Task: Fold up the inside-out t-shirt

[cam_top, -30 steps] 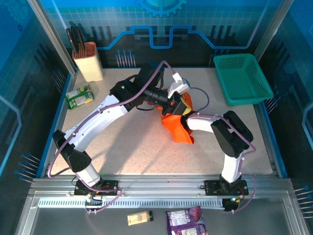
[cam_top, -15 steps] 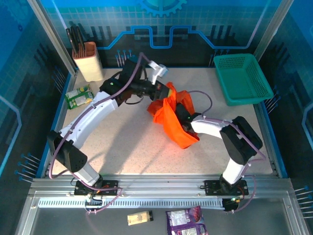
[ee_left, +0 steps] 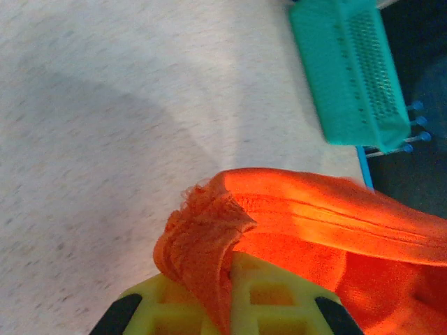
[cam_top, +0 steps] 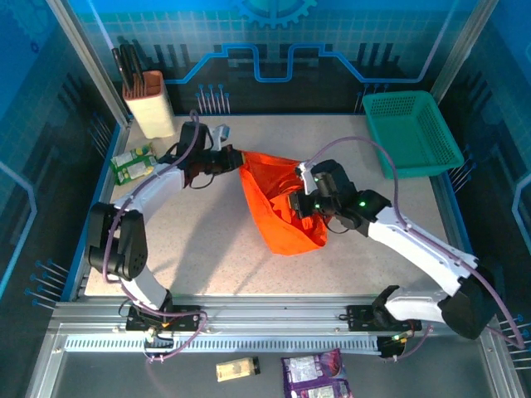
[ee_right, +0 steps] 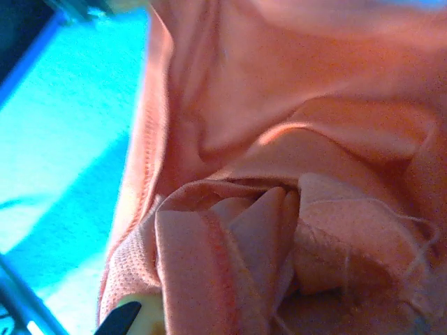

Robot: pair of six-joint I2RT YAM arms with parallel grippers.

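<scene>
One camera looks down from high up at the near edge onto the whole table [cam_top: 207, 249], while both wrist cameras sit close against the orange t-shirt [cam_top: 278, 207], which all three see.

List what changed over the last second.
The left pincer, shut on the shirt, pulled it left, stretching the bunched cloth out. The right pincer closed on the shirt about where it was, its arm's elbow swinging right. The basket stayed put.
</scene>
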